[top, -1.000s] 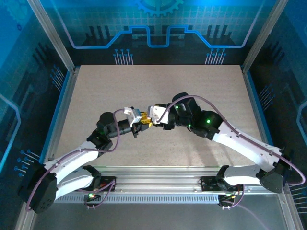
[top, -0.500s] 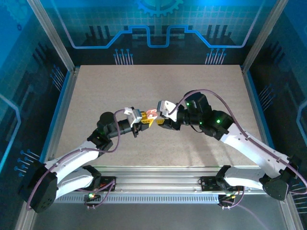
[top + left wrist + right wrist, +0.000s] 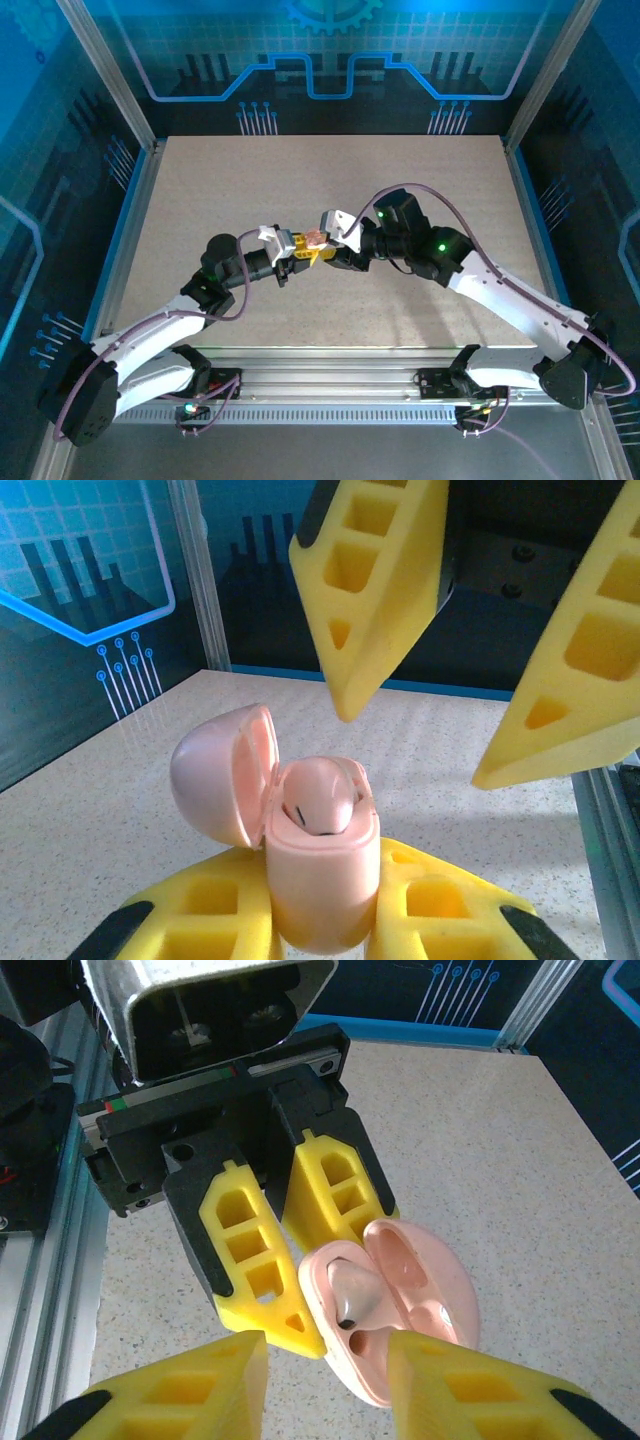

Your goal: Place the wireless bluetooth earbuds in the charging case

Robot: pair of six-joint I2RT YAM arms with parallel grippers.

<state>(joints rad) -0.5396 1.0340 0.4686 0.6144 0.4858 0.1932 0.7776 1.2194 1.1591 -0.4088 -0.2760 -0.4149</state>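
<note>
Right gripper [image 3: 412, 748] nearer; wrist views reveal seated earbud [image 3: 320, 800].

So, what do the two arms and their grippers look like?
The left arm and the right arm have white shells and black joints, and a purple cable runs along each. Green lights glow on the right arm. The left gripper and the right gripper each carry two yellow wedge-shaped fingers with cut-out cells, on black mounts.
</note>
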